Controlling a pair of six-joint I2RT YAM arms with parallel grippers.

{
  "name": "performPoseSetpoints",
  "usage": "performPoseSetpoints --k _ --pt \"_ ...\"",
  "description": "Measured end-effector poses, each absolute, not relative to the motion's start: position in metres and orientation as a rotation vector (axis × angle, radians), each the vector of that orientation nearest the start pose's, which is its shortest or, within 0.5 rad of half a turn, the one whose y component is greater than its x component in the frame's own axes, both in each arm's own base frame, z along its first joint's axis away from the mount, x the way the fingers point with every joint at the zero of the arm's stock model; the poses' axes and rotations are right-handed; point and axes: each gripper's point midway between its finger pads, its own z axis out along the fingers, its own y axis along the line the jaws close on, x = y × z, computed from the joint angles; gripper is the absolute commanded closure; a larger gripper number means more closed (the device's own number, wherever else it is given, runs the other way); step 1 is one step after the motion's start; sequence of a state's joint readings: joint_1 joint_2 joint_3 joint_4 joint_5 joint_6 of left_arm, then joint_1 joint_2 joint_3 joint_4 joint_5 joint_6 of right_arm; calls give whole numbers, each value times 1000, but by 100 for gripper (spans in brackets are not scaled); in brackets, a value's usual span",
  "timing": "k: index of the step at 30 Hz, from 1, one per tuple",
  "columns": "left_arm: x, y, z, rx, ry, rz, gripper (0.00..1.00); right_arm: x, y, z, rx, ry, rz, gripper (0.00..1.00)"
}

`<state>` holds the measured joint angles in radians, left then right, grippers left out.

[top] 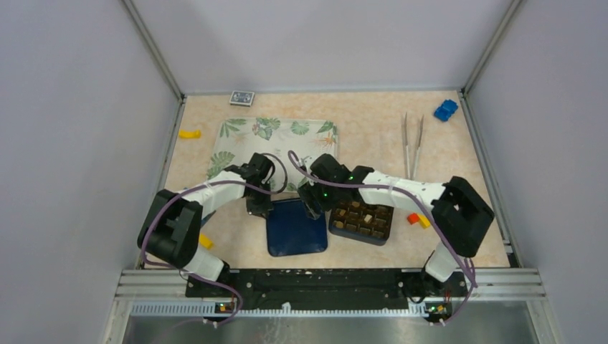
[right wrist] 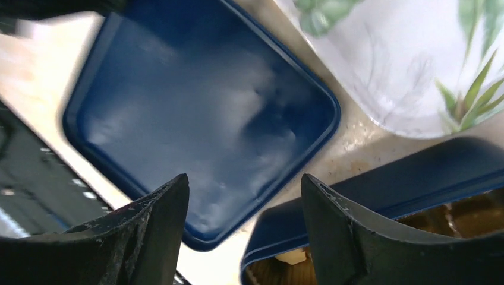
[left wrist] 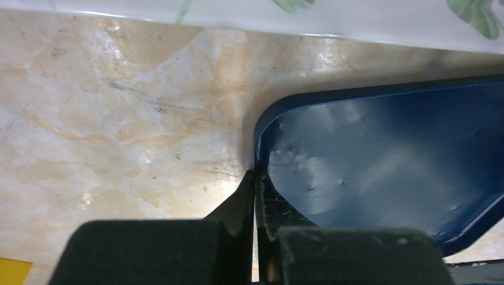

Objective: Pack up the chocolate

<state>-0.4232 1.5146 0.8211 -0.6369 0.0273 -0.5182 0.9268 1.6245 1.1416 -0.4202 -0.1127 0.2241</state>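
The chocolate (top: 368,217) is several small brown and tan pieces in the cells of the dark gridded box (top: 361,220) at centre right. One pale piece (right wrist: 291,256) shows in the right wrist view inside the box's blue wall (right wrist: 380,190). A dark-blue lid (top: 296,228) lies flat to the left of the box. My left gripper (top: 259,208) is shut on the lid's left rim (left wrist: 257,155), its fingertips pinching the edge. My right gripper (top: 312,208) is open and empty (right wrist: 245,184), above the gap between the lid (right wrist: 196,119) and the box.
A leaf-patterned tray (top: 279,140) lies behind the lid. Tweezers (top: 411,147) lie at back right, near a blue toy (top: 445,110). Red and yellow blocks (top: 417,219) sit right of the box. Yellow blocks lie at far left (top: 189,133) and by the left arm (top: 206,241). A card box (top: 242,97) sits at the back wall.
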Motion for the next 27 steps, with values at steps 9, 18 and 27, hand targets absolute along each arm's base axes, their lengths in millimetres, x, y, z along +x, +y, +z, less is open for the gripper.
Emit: performPoseSetpoints --k 9,18,27 --pt "216 -118 35 -68 2915 -157 100 223 323 69 -833 2479 491 34" --pt "229 -120 90 -34 2719 -243 100 230 331 74 -651 2519 541 20" --pt "217 -119 105 56 2733 -269 100 239 326 85 -560 2519 925 14"
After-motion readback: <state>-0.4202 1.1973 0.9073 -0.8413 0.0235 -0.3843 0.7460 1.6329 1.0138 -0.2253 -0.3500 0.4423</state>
